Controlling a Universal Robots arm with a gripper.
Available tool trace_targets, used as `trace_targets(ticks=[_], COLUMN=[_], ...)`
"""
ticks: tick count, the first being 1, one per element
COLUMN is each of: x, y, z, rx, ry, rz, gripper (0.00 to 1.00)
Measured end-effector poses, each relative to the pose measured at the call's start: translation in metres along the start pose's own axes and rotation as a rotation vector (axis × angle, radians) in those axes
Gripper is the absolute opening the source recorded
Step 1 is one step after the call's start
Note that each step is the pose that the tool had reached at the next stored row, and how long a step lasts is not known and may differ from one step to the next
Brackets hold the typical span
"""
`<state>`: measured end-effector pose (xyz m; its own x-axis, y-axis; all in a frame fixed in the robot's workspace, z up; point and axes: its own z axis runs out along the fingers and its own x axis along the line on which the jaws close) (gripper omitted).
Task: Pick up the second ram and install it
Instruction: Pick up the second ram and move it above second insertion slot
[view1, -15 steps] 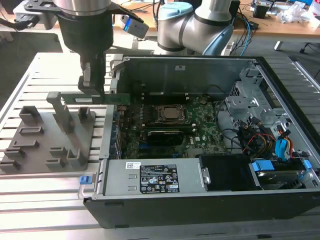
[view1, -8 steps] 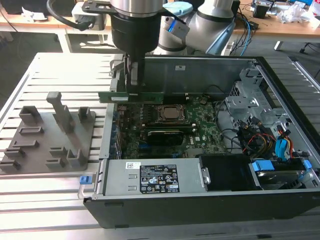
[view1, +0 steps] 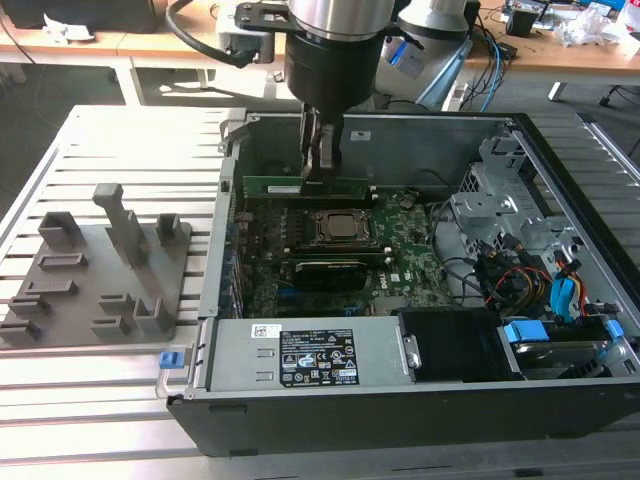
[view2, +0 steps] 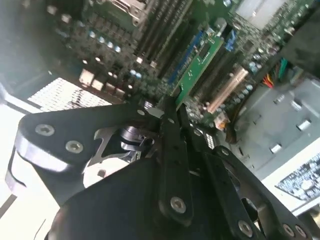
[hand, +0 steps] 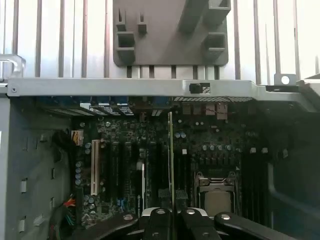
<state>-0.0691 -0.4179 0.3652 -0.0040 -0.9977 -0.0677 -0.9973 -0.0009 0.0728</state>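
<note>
My gripper (view1: 322, 172) reaches down into the open computer case and is shut on the second ram (view1: 275, 187), a thin green stick held on edge. The stick hangs low over the large green motherboard (view1: 405, 250), just beyond the processor socket (view1: 335, 228) in the exterior view. In the second wrist view the ram (view2: 200, 65) sticks out past the fingertips (view2: 167, 107) over the long dark slots. In the first wrist view the ram (hand: 171, 150) shows edge-on, in line with the slots beside the socket (hand: 215, 192). Whether it touches a slot I cannot tell.
The grey plastic holder tray (view1: 100, 270) lies on the slatted table at the exterior view's left, outside the case. The case walls (view1: 225, 250) close in around the board. A labelled power supply (view1: 300, 355) lies along the near side, with drive bays and cable bundles (view1: 540, 285) at the right.
</note>
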Motion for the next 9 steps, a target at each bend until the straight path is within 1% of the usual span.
trace_targets(ticks=[1, 2, 3, 4, 6, 7, 8, 9], x=[-0.0012, -0.0025, -0.0046, -0.0087, -0.0205, -0.0243, -0.0291, -0.0326], y=[-0.0085, -0.0149, -0.0187, -0.0231, -0.0344, -0.0405, -0.0506, -0.0611], z=[0.0018, 0.0033, 0.0047, 0.0067, 0.0116, 0.0131, 0.0151, 0.0167], rx=[-0.003, -0.0043, -0.005, -0.0054, -0.0065, -0.0066, -0.0067, -0.0067], ry=[0.0005, 0.0026, 0.0043, 0.0075, 0.0163, 0.0198, 0.0252, 0.0322], rz=[0.0, 0.0, 0.001, 0.001, 0.002, 0.002, 0.002, 0.003], gripper=[0.14, 0.14, 0.14, 0.14, 0.14, 0.14, 0.14, 0.14])
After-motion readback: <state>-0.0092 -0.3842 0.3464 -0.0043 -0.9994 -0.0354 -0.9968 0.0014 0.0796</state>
